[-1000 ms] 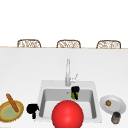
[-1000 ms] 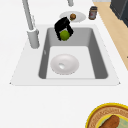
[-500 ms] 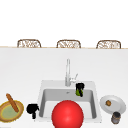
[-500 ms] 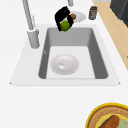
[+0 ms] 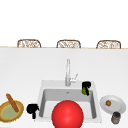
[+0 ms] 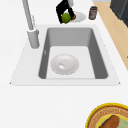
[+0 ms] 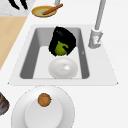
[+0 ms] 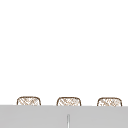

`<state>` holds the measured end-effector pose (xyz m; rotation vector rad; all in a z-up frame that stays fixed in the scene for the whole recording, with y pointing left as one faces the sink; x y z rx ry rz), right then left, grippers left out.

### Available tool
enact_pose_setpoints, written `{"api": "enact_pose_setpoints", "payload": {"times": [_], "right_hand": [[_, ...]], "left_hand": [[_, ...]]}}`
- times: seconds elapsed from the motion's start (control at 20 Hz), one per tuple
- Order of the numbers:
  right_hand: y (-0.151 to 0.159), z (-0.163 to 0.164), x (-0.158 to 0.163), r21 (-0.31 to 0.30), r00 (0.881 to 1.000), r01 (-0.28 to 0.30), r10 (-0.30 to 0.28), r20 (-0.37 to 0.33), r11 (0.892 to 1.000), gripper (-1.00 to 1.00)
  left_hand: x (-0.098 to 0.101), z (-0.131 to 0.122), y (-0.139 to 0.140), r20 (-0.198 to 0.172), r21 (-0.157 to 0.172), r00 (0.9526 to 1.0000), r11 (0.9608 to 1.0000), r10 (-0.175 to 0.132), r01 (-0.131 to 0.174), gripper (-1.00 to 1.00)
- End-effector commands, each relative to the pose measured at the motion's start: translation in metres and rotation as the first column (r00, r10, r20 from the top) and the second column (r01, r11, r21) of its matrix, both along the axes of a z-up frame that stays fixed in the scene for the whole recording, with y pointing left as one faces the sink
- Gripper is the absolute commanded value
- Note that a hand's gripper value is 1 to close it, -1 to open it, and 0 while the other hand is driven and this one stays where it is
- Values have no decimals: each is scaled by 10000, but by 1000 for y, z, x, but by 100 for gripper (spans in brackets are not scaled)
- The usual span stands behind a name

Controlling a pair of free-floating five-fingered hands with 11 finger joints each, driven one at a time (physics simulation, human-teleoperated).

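The small round green fruit (image 5: 85,91), lime-like, sits inside the curled fingers of the right hand (image 5: 86,86), which clamps it from above at the far right corner of the grey rectangular sink (image 5: 42,100). In the right side view the fruit (image 7: 60,48) hangs under the black palm (image 7: 63,40), above the basin and just beyond the white round bowl (image 7: 63,68) on the sink floor. Being round, the fruit has no long axis to speak of; it lies directly beneath the hand, so the relation that matters is the vertical one, fruit over basin with the bowl below and slightly nearer. The left hand (image 5: 32,110) hovers over the worktop (image 5: 25,72) at the sink's near left edge, fingers curled on nothing, well apart from the fruit; the right hand is plainly the nearer. A large red ball (image 5: 67,114) fills the near middle of the front view. Against the left side view a second ago, the hand and fruit (image 6: 66,17) have shifted toward the far rim, closer to the white plate (image 6: 80,17).
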<state>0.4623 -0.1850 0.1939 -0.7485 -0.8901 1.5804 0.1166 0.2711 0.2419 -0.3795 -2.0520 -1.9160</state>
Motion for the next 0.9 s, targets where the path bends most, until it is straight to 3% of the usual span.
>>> {"api": "enact_pose_setpoints", "payload": {"times": [0.0,0.85], "right_hand": [[-25,0,-3,499,10000,1,1,-46,9988,100],[-145,-2,-8,905,9999,-14,23,-102,9959,100]], "left_hand": [[0,0,0,0,0,10000,10000,0,0,0],[0,0,0,0,0,10000,10000,0,0,0]]}}
